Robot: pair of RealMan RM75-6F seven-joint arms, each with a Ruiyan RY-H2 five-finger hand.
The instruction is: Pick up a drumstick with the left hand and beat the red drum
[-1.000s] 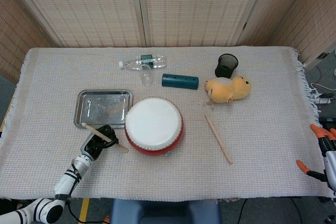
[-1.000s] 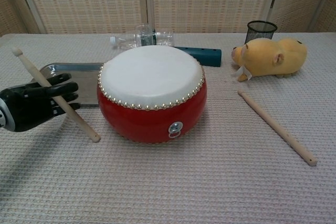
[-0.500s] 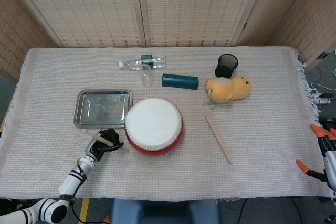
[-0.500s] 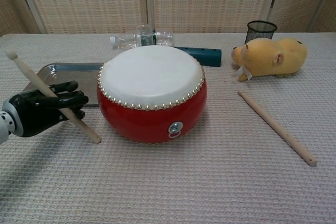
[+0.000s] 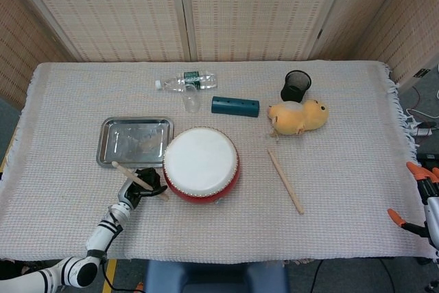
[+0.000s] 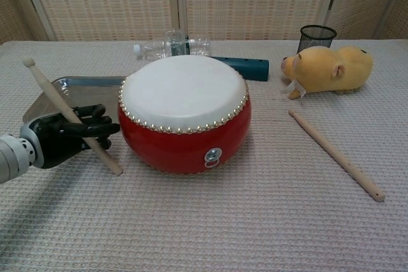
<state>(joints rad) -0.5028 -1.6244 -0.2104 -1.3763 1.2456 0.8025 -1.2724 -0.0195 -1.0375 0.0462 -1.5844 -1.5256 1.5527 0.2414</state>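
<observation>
The red drum (image 5: 201, 165) (image 6: 184, 112) with its white skin stands at the table's middle front. My left hand (image 5: 145, 182) (image 6: 69, 136), black-fingered, sits just left of the drum and grips a wooden drumstick (image 5: 132, 176) (image 6: 71, 116). That stick slants, its round tip up and to the left, its butt end low beside the drum's wall. A second drumstick (image 5: 285, 181) (image 6: 335, 153) lies flat on the cloth right of the drum. My right hand shows only at the right edge of the head view.
A metal tray (image 5: 134, 141) (image 6: 44, 97) lies behind my left hand. Behind the drum are a clear bottle (image 5: 185, 81), a glass (image 5: 191, 99) and a teal bar (image 5: 235, 106). A yellow plush toy (image 5: 298, 116) and black mesh cup (image 5: 295, 86) sit back right.
My left hand has shifted right, closer to the drum, carrying the drumstick. The stick's tip dipped and then rose again.
</observation>
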